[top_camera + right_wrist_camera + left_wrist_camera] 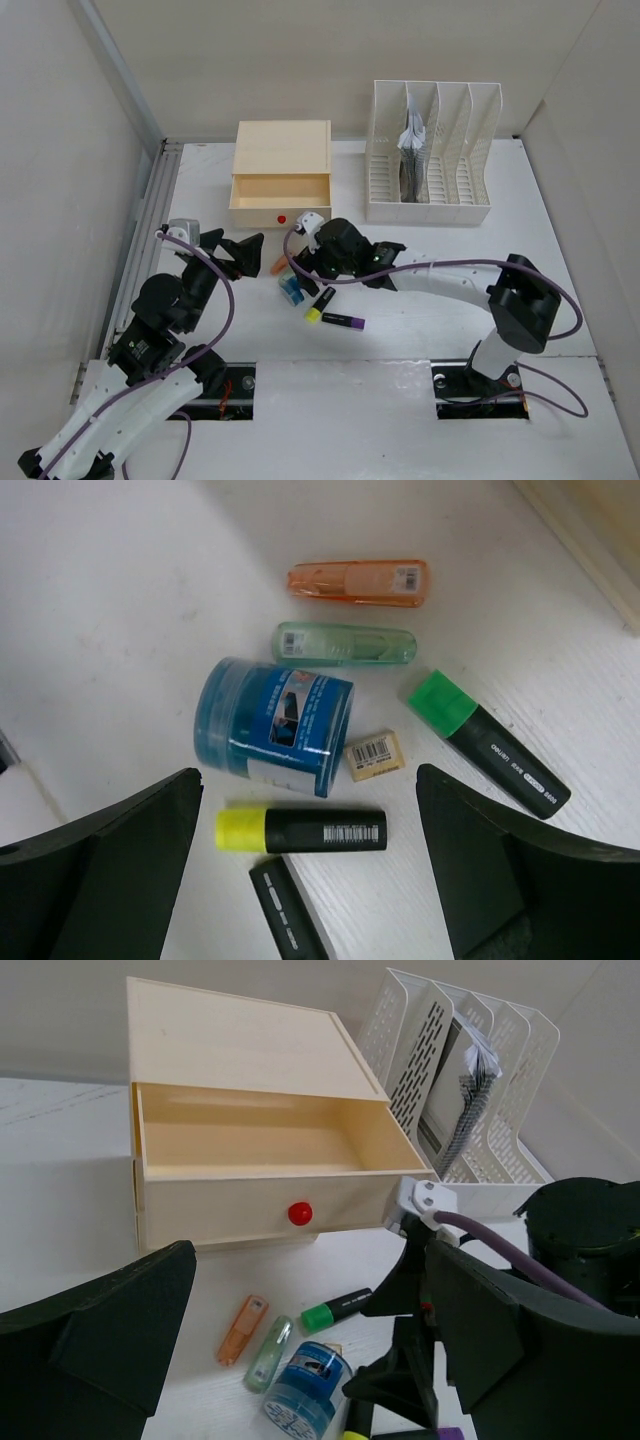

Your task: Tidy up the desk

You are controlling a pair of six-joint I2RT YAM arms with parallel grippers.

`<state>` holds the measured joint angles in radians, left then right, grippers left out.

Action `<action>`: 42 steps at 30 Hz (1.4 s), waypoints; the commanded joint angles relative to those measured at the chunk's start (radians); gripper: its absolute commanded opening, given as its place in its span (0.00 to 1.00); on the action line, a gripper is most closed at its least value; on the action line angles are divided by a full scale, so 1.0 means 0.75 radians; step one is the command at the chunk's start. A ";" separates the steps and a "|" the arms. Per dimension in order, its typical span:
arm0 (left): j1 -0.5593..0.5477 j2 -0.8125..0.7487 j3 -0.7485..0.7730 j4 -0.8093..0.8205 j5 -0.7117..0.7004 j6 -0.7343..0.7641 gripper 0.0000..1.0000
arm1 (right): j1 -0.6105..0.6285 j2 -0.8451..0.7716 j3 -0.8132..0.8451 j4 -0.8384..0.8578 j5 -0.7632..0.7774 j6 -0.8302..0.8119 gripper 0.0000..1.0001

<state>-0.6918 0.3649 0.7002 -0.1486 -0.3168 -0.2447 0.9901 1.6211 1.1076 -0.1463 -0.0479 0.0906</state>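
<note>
On the white desk (450, 270), a small pile of stationery lies in front of the drawer box. My right gripper (310, 805) hangs open just above it, its fingers either side of a yellow-capped black highlighter (305, 831). Around that lie a blue round container (270, 725) on its side, a small eraser (375, 755), a green-capped highlighter (490, 745), a green stick (345, 643) and an orange stick (360, 583). A purple-capped marker (343, 321) lies nearest the arms. My left gripper (245, 255) is open and empty, left of the pile.
The cream drawer box (282, 150) stands at the back with its drawer (260, 1150) pulled open and empty, red knob (298, 1213) facing me. A white slotted file rack (430, 150) holding papers stands to its right. A grey rail (150, 220) runs along the left edge.
</note>
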 commanded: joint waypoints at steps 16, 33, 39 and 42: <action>0.004 -0.010 0.009 0.039 0.022 -0.001 0.99 | 0.140 0.162 0.129 0.062 0.264 0.178 0.93; 0.004 -0.059 0.009 0.051 0.058 -0.001 0.99 | 0.165 0.274 0.153 0.062 0.321 0.153 0.96; 0.004 -0.073 0.009 0.051 0.058 -0.001 0.99 | 0.177 0.338 0.168 0.062 0.368 0.141 0.96; 0.004 -0.086 0.009 0.051 0.071 -0.001 0.99 | 0.177 0.350 0.168 0.062 0.369 0.141 0.96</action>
<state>-0.6918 0.3191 0.7002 -0.1501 -0.2790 -0.2447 1.1145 1.8767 1.1927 -0.1299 0.1955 0.2024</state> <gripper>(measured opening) 0.989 0.960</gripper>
